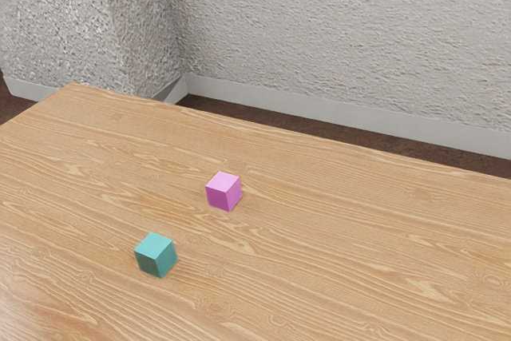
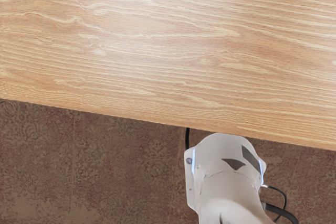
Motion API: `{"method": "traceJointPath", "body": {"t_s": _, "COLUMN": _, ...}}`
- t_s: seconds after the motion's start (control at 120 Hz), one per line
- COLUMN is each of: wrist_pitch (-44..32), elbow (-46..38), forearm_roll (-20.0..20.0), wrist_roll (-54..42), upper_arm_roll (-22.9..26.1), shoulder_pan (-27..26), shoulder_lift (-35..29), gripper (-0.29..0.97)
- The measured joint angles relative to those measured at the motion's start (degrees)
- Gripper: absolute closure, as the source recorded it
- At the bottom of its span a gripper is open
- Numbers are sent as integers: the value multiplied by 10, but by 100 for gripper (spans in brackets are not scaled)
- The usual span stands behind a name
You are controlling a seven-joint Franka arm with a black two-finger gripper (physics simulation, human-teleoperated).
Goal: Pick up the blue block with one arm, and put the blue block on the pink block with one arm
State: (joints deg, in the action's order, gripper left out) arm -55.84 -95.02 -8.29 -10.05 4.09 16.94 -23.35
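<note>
Starting the pick: the blue-green block [image 1: 156, 254] sits untouched on the table [image 1: 359, 261], near the pink block [image 1: 223, 191]. Bring your gripper above it; its opening cannot be told.

Arm [image 2: 226, 187], as my wrist camera sees it: one white, glossy, rounded casing with faint seams. Two dark grey angular patches [image 2: 234, 164] on top. One small dark screw [image 2: 189, 160]. Thin black cables [image 2: 277, 207] alongside.
</note>
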Motion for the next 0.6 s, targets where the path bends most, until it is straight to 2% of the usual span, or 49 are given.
{"method": "traceJointPath", "body": {"t_s": 0.217, "wrist_pitch": -81, "elbow": 10, "forearm_roll": -1, "wrist_roll": -38, "upper_arm_roll": 32, "shoulder_pan": -5, "shoulder_lift": 25, "gripper": 0}}
{"method": "traceJointPath", "body": {"t_s": 0.35, "wrist_pitch": -105, "elbow": -7, "forearm_roll": -16, "wrist_roll": -51, "upper_arm_roll": 122, "shoulder_pan": -5, "shoulder_lift": 40, "gripper": 0}}
{"method": "traceJointPath", "body": {"t_s": 0.6, "wrist_pitch": -200, "elbow": -143, "forearm_roll": -22, "wrist_roll": -64, "upper_arm_roll": 140, "shoulder_pan": -3, "shoulder_lift": 45, "gripper": 0}}
